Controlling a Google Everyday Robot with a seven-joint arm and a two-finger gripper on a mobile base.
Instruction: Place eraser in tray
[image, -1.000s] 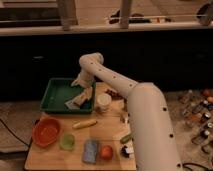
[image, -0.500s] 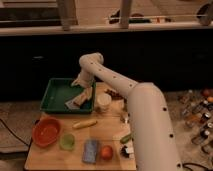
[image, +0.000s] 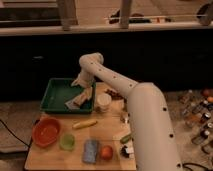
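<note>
The green tray (image: 54, 95) sits at the table's back left. My arm reaches over from the right, and my gripper (image: 84, 96) hangs over the tray's right side, pointing down. A pale flat piece (image: 73, 103), which may be the eraser, lies at the gripper's tip inside the tray near its right rim. I cannot tell whether the gripper is holding it or has let go of it.
A white cup (image: 103, 101) stands just right of the tray. An orange bowl (image: 46, 131), a small green cup (image: 67, 141), a yellow banana-like item (image: 85, 123), a blue sponge (image: 91, 150), a red fruit (image: 106, 152) and a green item (image: 126, 137) lie on the wooden table.
</note>
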